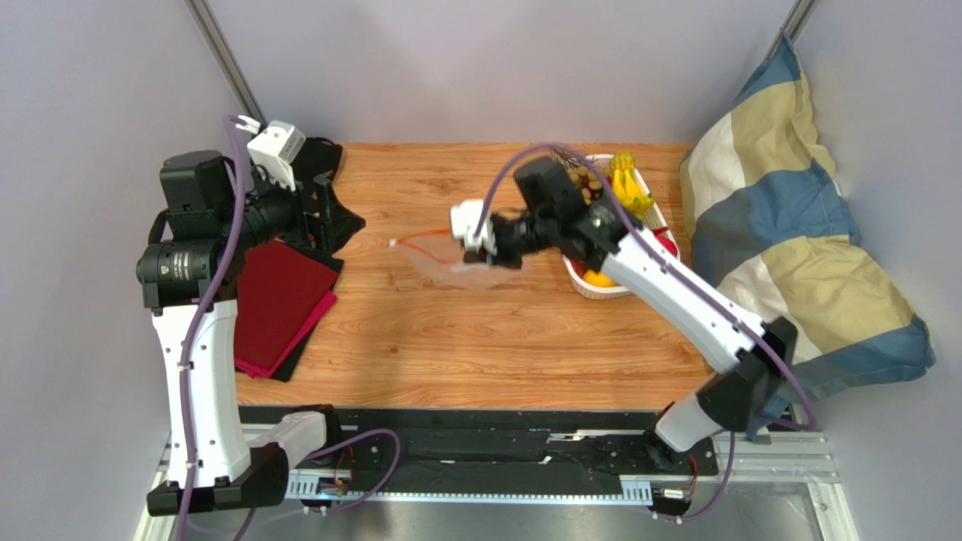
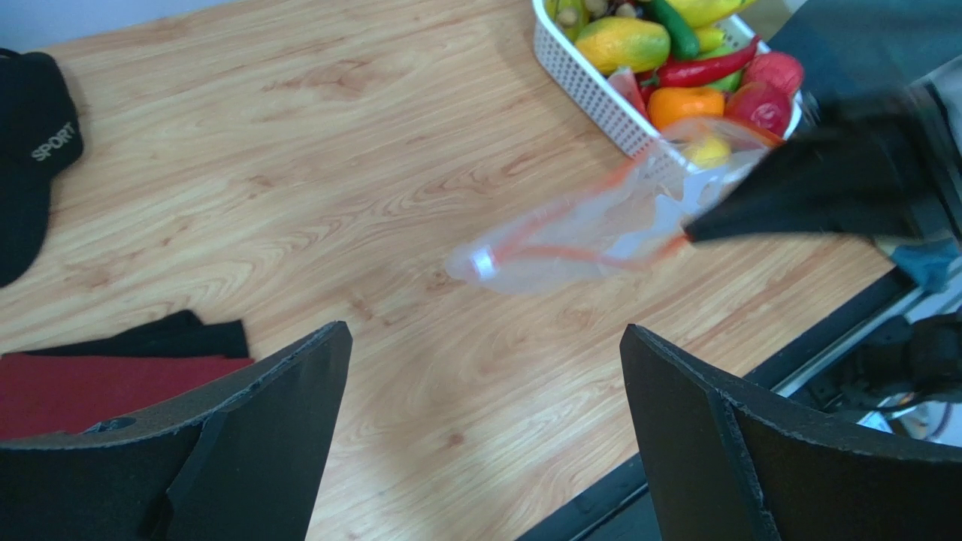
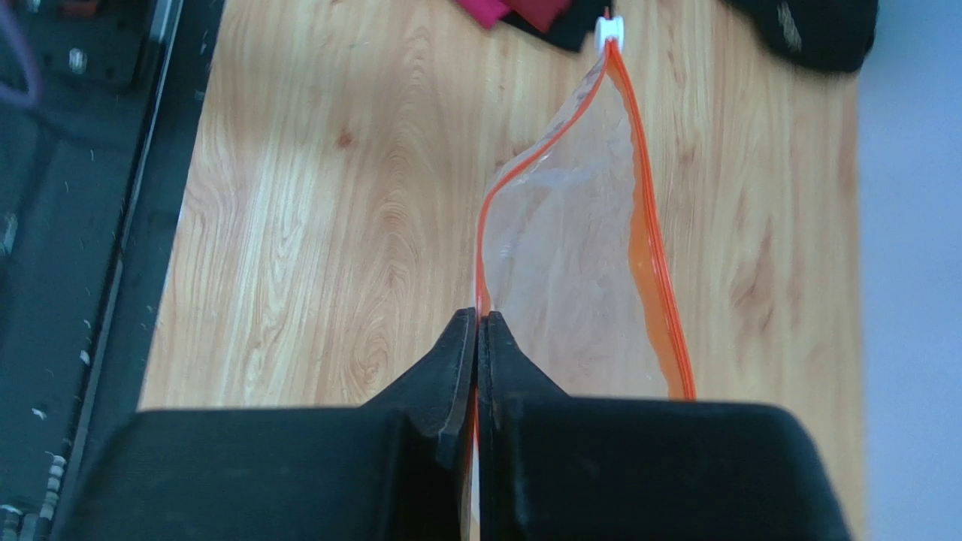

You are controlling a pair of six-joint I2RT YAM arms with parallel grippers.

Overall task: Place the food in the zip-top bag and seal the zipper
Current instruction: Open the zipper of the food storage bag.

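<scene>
- The right gripper (image 1: 474, 255) reaches out over the middle of the table (image 1: 452, 349). Its fingers (image 3: 457, 372) are pressed fully together on one orange-red lip of the zip-top bag (image 3: 570, 282), near the end of the bag's mouth.
- The zip-top bag hangs out to the left of that grip, just left of the white basket (image 1: 595, 292). Whether its lower side touches the wood cannot be told.
- The zipper (image 3: 658, 259) is unsealed. Its two orange-red strips stand apart at the gripper end and meet at the small white slider tab (image 3: 610, 27) at the bag's left end.
- The food (image 2: 678, 62) all lies in the white basket at the far right of the table: bananas, an orange, red fruits and green pieces. The bag looks empty.
- The left gripper (image 2: 483, 333) hangs at the far left with its fingers (image 2: 265, 411) spread wide, holding nothing and well apart from the bag.
- A red cloth (image 1: 282, 299) and a black cap (image 2: 34, 135) lie on the left of the table.
</scene>
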